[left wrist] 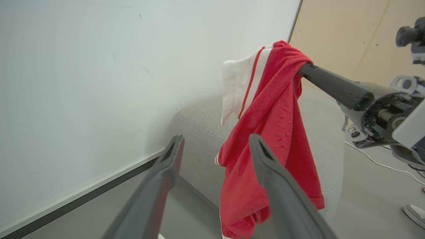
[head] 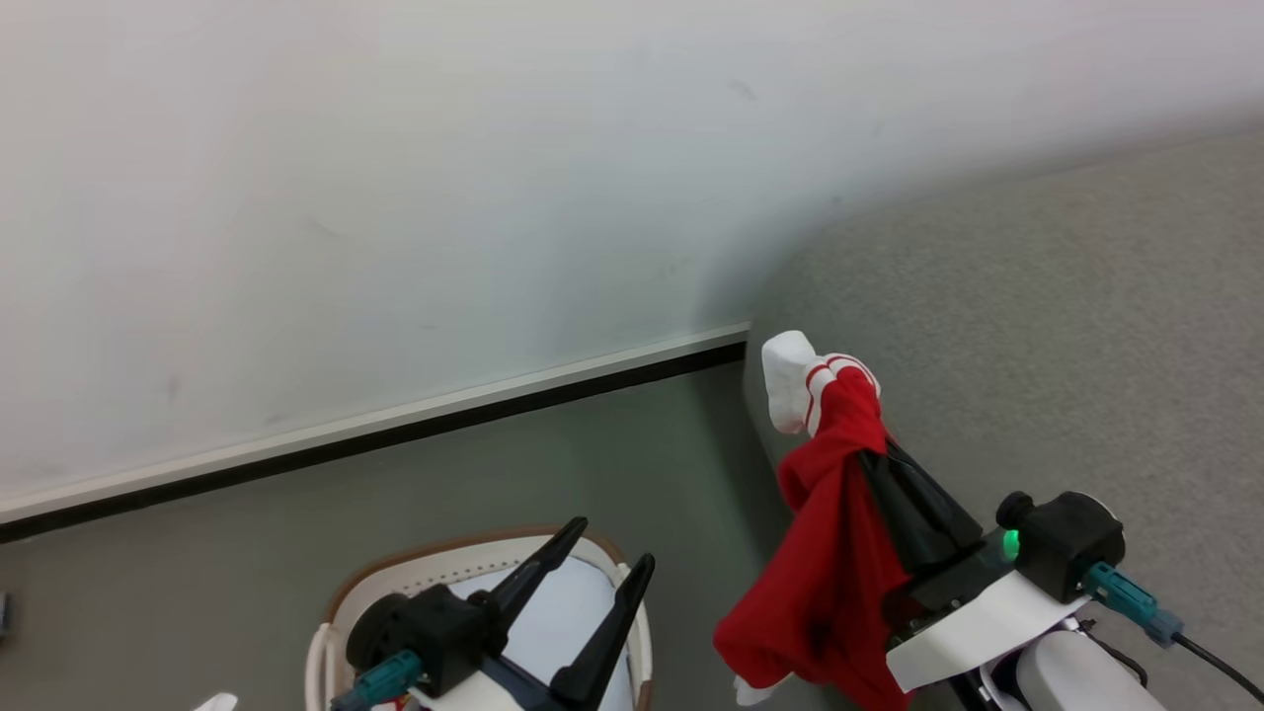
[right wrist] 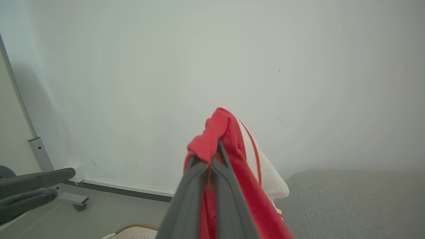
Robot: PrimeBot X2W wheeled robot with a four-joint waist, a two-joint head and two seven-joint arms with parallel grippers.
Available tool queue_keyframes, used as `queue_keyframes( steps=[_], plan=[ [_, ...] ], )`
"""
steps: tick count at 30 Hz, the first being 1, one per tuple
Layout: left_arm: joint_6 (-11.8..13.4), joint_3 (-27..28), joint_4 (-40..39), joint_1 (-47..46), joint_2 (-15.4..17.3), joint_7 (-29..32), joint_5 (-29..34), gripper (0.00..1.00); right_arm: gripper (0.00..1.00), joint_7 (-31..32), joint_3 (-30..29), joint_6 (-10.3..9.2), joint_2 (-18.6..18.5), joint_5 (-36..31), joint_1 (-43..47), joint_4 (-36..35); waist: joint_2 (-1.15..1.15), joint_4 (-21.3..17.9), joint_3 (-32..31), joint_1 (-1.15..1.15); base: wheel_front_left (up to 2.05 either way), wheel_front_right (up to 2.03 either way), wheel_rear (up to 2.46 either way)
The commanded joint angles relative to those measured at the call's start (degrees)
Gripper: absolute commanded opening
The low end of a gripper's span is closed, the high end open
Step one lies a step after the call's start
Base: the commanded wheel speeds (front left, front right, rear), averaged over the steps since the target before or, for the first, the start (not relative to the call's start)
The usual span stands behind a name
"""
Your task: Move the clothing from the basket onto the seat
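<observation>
Right gripper (head: 874,456), its long dark fingers pinched shut on a bunch of the bright red, white-trimmed fabric clothing (head: 829,553), holds it aloft. Most of it hangs below the fingers, beside the light grey upholstered seat (head: 1037,326). Releasing here would likely drop it onto the grey floor (head: 543,464). Left gripper (head: 612,543) gapes empty above the cream plastic basket (head: 395,571), facing a pale wall (head: 395,197).

Long black tapered pincer fingers (head: 614,627); white wrist shell (head: 973,622); teal cable plugs (head: 1121,592); green light (head: 1010,543).
</observation>
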Motion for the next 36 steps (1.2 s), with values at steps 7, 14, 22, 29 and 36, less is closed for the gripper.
queue_keyframes(
  steps=[7,14,22,29,36],
  plan=[
    [-0.03,-0.56,0.89,-0.80,-0.11,-1.02,1.11,1.00,0.00,0.00,-3.26,-0.12,-0.52,-1.31,2.77,-1.92,0.00,-5.10,0.64,-0.01,0.00,0.00,0.00],
    [-0.01,-1.16,1.38,-1.01,-0.33,-1.40,1.21,1.00,0.00,0.00,-5.36,-0.12,-0.60,-1.65,3.94,-2.76,0.00,-6.05,0.80,-0.01,0.00,0.00,0.00],
    [-0.30,-1.18,-0.26,-3.73,0.84,-0.36,1.81,1.00,0.00,0.00,-11.03,-0.12,0.77,-2.17,1.06,-3.76,0.00,-4.69,6.02,-0.01,0.00,0.00,0.00],
    [-0.94,0.09,-3.12,-11.08,2.95,1.17,2.80,1.00,0.00,0.00,-23.24,-0.12,1.74,-1.78,-9.43,-2.26,0.00,-1.99,17.25,-0.01,0.00,0.00,0.00],
    [-1.66,1.11,-5.70,-18.21,5.82,2.15,3.37,1.00,0.00,1.50,-37.60,-0.12,-0.68,-5.45,-27.52,4.81,0.00,0.85,28.87,-0.01,0.00,0.00,0.00]
  ],
)
